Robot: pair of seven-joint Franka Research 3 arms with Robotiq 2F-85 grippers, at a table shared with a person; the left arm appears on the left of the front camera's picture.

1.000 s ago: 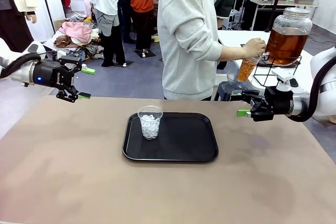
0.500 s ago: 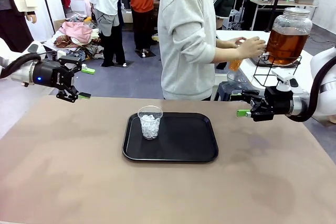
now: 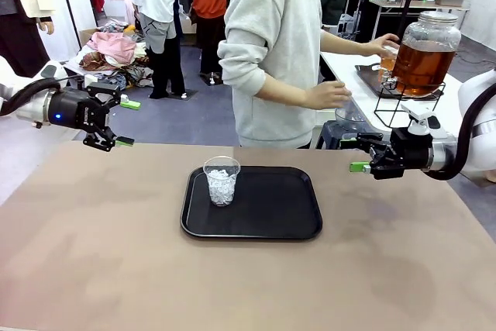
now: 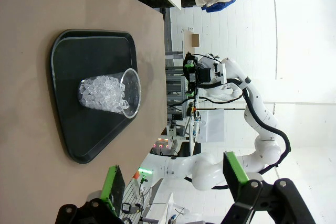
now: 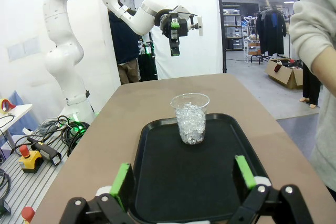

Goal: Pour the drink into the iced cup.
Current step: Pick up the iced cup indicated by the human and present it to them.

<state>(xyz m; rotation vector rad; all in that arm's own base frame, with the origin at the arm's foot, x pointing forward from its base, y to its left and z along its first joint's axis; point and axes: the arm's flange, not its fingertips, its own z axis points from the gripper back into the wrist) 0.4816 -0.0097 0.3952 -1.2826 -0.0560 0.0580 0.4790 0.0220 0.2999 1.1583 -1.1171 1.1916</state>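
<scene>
**Obscured areas.** In the front view, the person's hand [image 3: 381,43] covers the upper left of the dispenser jar [image 3: 428,44]. The tap area is hard to make out, and a small amber item at that hand is too small to identify. In the left wrist view, the top edge cuts the jar off.

**Fingers.** The left gripper [image 3: 126,122] hangs above the far left edge of the tabletop [image 3: 116,269]. Its fingers are spread wide, holding and touching nothing. The right gripper [image 3: 358,153] hangs above the far right edge, with its fingers likewise spread wide and empty.

**Task items.** The iced cup [image 3: 222,182] stands upright, mouth up, on the left half of the black tray [image 3: 271,205] at mid-tabletop. The drink [image 3: 422,67] fills the jar to its shoulder. The jar stands upright, long axis vertical, on a wire stand [image 3: 387,106] beyond the far right corner.
</scene>
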